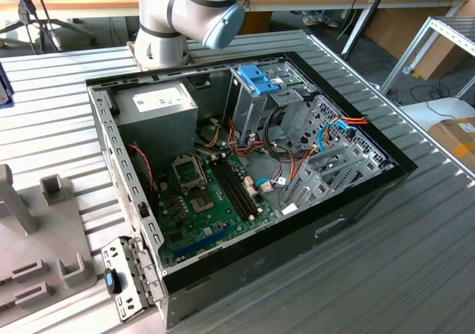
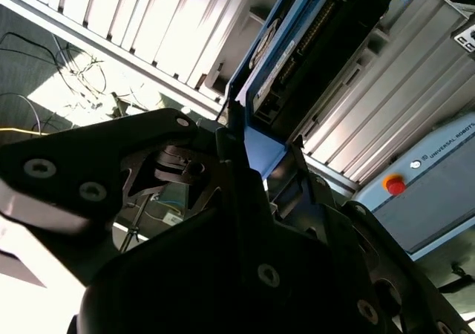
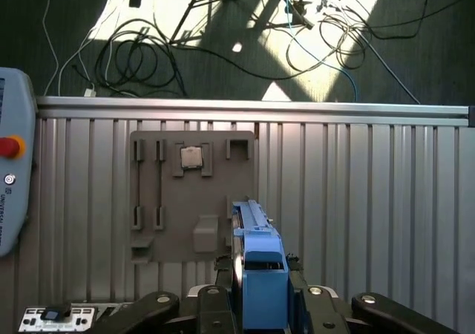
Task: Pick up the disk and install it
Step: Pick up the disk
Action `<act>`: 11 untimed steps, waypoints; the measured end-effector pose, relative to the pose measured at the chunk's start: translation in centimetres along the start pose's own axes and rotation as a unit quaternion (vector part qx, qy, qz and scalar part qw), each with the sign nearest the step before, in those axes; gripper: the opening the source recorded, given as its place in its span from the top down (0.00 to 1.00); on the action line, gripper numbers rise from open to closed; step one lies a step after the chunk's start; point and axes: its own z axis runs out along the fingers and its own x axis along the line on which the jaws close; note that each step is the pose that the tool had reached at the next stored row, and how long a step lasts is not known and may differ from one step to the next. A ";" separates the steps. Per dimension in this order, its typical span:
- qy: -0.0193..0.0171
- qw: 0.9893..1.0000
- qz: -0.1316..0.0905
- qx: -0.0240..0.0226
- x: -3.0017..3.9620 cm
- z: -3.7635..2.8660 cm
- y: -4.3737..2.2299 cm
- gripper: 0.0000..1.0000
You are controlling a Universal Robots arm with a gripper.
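One gripper [image 3: 260, 273] clamped on disk [image 3: 256, 237] at blue end; disk's long axis runs straight out from jaws, above ribbed table [image 3: 364, 200]. Open computer case [image 1: 338, 223] sits centre of exterior frame.

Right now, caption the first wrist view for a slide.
Gripper holds the disk over the ribbed table, by a grey tray.

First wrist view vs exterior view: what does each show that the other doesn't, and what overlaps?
First wrist view: the hand shut on the disk, a chip on the grey plate, floor cables. Exterior view: the open case, motherboard, cage, arm base. Both: the ribbed table and the grey plate.
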 end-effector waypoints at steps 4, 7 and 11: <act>0.000 1.000 0.000 0.000 0.00 -0.04 -0.91 0.63; 0.000 1.000 0.000 0.000 0.00 -0.05 -1.31 0.63; 0.000 1.000 -0.002 0.000 0.01 -0.08 -2.26 0.63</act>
